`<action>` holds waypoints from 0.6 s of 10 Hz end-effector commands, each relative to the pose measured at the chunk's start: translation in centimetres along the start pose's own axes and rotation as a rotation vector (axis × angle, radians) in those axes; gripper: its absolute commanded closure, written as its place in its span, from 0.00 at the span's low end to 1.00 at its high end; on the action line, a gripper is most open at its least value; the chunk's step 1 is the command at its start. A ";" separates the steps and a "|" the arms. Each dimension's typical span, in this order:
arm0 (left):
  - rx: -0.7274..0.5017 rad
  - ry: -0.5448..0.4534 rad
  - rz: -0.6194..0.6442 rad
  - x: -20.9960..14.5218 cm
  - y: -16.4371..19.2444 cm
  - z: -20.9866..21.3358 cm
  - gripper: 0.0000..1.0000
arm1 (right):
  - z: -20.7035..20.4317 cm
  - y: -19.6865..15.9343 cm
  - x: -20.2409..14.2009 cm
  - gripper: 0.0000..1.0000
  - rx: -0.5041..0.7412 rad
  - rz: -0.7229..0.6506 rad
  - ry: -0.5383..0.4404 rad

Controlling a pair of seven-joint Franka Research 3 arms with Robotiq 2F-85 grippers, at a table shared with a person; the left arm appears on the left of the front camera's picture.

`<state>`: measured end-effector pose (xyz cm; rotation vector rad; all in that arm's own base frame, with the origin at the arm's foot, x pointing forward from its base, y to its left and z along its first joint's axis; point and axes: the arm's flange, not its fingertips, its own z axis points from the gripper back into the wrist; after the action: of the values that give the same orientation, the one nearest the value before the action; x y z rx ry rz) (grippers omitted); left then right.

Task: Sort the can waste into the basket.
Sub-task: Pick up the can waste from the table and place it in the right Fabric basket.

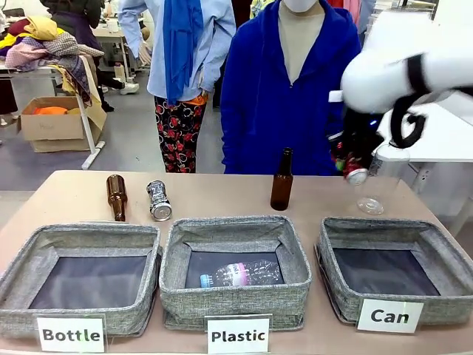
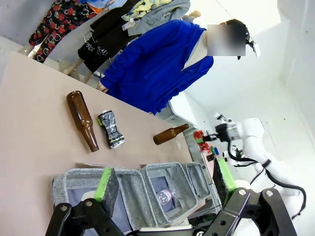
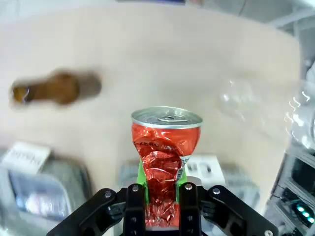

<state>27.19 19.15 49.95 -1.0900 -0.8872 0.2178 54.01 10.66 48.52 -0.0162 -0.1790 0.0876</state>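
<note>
My right gripper (image 1: 352,163) hangs above the table's far right, shut on the crushed red can (image 1: 347,167). In the right wrist view the red can (image 3: 165,157) stands pinched between the gripper's (image 3: 162,196) green pads, shiny lid up. The silver can (image 1: 158,200) with dark print lies on its side behind the left baskets, also seen as the silver can (image 2: 111,129). The grey "Can" basket (image 1: 334,260) sits front right, below and in front of the held can. My left gripper (image 2: 165,179) is open, high above the baskets.
One brown bottle (image 1: 116,196) lies beside the silver can; another brown bottle (image 1: 281,180) stands mid-table. A clear plastic item (image 1: 369,205) lies behind the Can basket. The "Plastic" basket (image 1: 295,259) holds a plastic bottle (image 1: 240,274); the "Bottle" basket (image 1: 22,255) sits left. A person in blue stands opposite.
</note>
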 end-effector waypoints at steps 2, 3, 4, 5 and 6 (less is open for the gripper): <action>-0.005 0.006 -0.012 -0.1 0.1 0.2 0.00 | 6.2 -2.6 -9.9 0.82 0.204 0.424 0.082; -0.005 0.006 -0.012 -0.1 0.1 0.2 0.00 | 7.1 -3.3 -13.4 0.82 0.254 0.593 0.070; -0.005 0.006 -0.012 -0.1 0.1 0.2 0.00 | 7.6 -4.3 -16.9 0.82 0.293 0.801 0.086; -0.005 0.006 -0.012 -0.1 0.1 0.2 0.00 | 7.8 -5.9 -19.5 0.82 0.337 0.946 0.089; -0.005 0.006 -0.012 -0.1 0.1 0.2 0.00 | 7.6 -7.3 -20.6 0.82 0.376 1.040 0.067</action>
<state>27.18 19.15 49.93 -1.0903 -0.8869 0.2180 33.37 3.97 52.77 0.2300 -0.0790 0.9887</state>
